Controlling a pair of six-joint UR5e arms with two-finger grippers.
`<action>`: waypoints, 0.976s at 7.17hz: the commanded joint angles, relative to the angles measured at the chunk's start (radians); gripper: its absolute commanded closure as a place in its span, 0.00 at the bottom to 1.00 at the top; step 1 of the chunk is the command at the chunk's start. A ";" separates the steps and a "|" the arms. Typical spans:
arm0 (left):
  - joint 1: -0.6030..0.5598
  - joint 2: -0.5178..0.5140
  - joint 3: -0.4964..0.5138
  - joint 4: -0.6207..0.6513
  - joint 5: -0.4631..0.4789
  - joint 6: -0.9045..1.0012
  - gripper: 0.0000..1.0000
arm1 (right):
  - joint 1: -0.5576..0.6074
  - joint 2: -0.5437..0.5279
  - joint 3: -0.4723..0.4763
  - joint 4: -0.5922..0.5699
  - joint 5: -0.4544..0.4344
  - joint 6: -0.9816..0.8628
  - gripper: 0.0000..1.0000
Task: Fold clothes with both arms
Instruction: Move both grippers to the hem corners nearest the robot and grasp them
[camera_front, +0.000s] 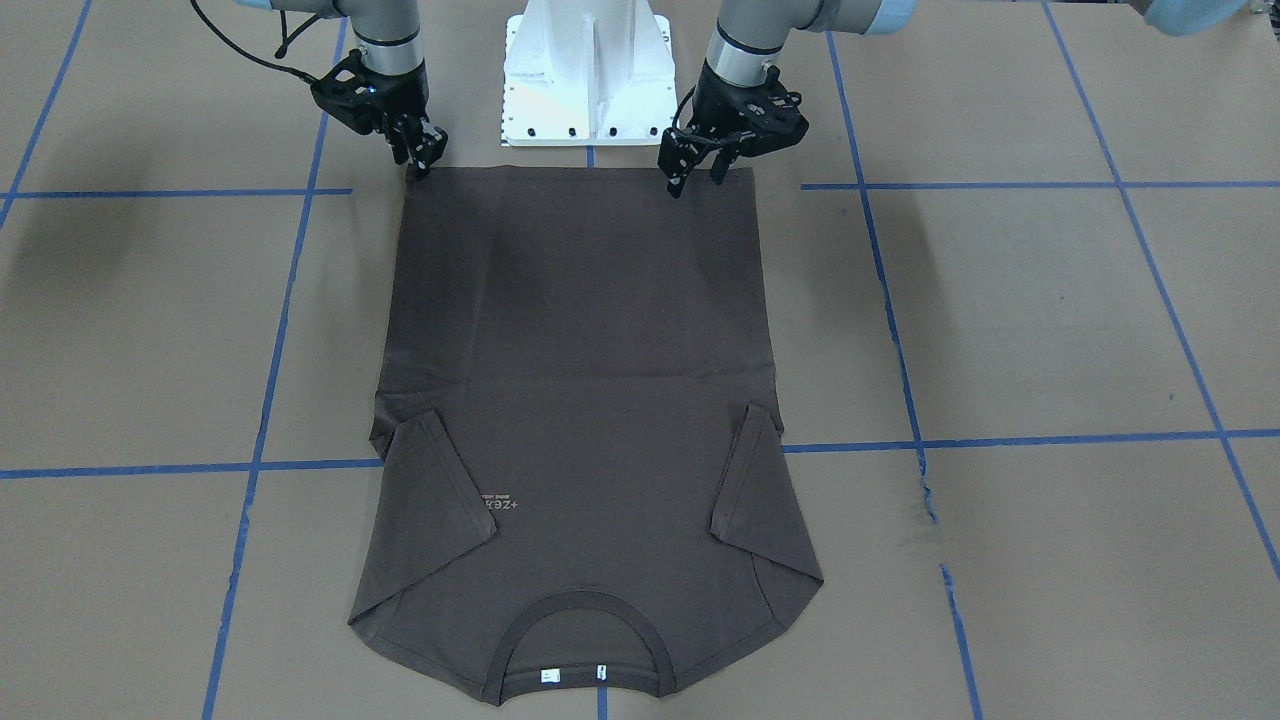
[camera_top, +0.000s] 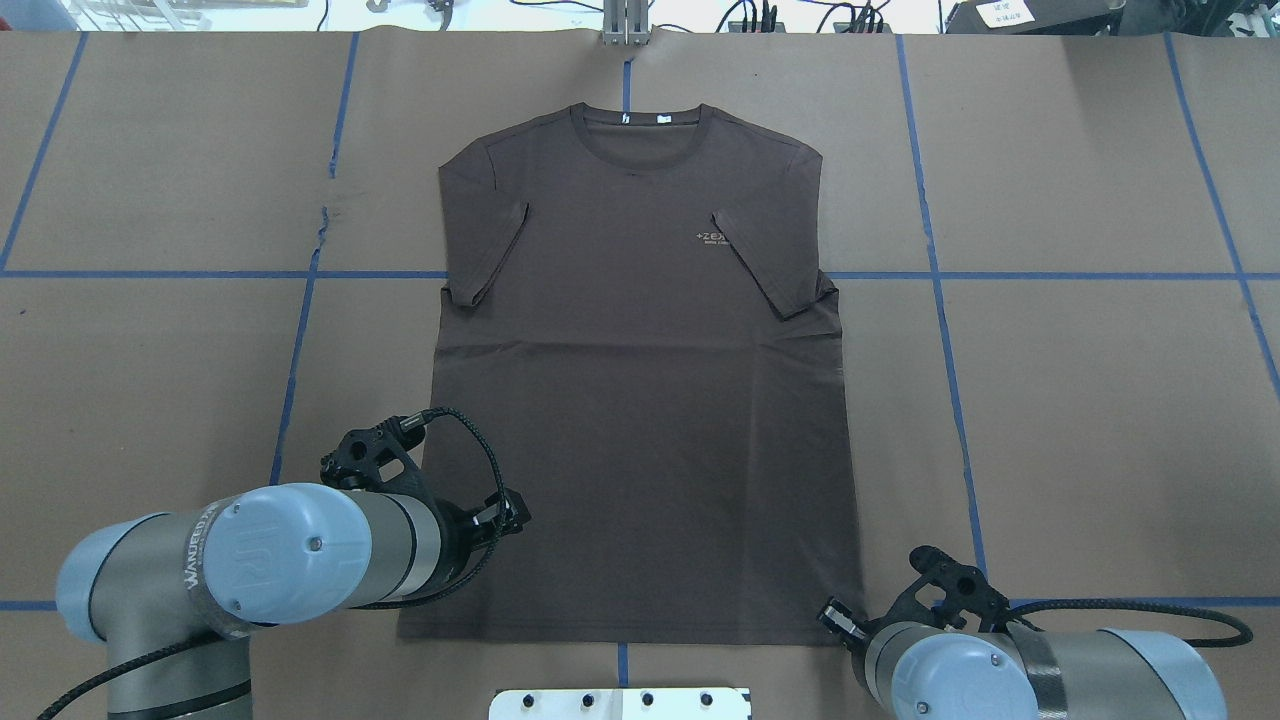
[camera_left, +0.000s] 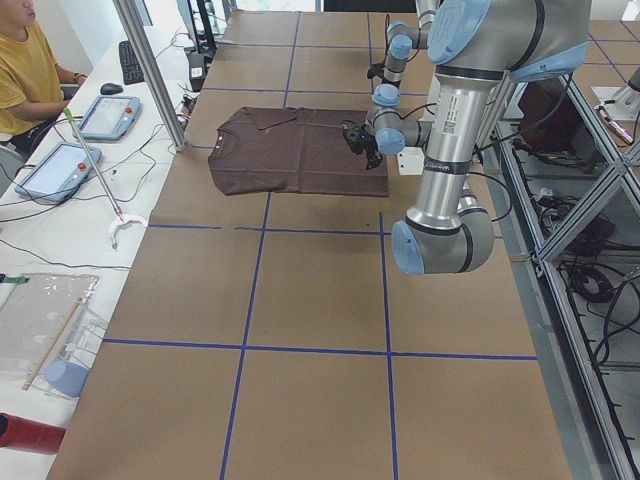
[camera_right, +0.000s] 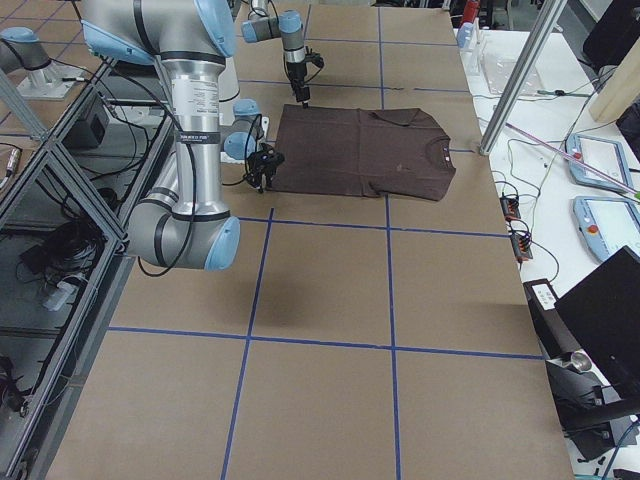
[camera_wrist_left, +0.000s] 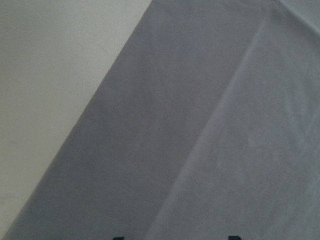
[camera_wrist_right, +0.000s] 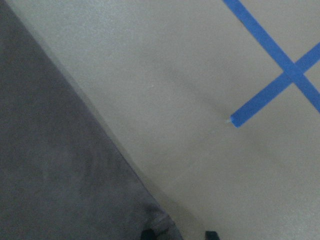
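Brown T-shirt (camera_front: 580, 330) lies flat, left pincer (camera_front: 697, 180) and right pincer (camera_front: 422, 162) spread apart at its hem.

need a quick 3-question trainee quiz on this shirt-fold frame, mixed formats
1. True or false: the T-shirt's sleeves are folded in over its front.
2. The collar lies: A nearest the robot base; B farthest from it; C tucked underneath.
3. Fill in: the left gripper and right gripper are both at the shirt's ____ edge.

Key: 1 true; 2 B; 3 hem.
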 joint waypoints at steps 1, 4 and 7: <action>0.000 -0.002 -0.007 0.009 0.000 0.000 0.24 | -0.005 -0.003 0.001 0.000 0.000 0.000 0.86; 0.000 -0.002 -0.007 0.009 -0.002 0.000 0.24 | -0.004 0.002 0.016 -0.018 0.000 0.000 1.00; 0.008 0.027 -0.016 0.011 0.003 -0.002 0.25 | 0.001 0.012 0.079 -0.087 0.002 0.000 1.00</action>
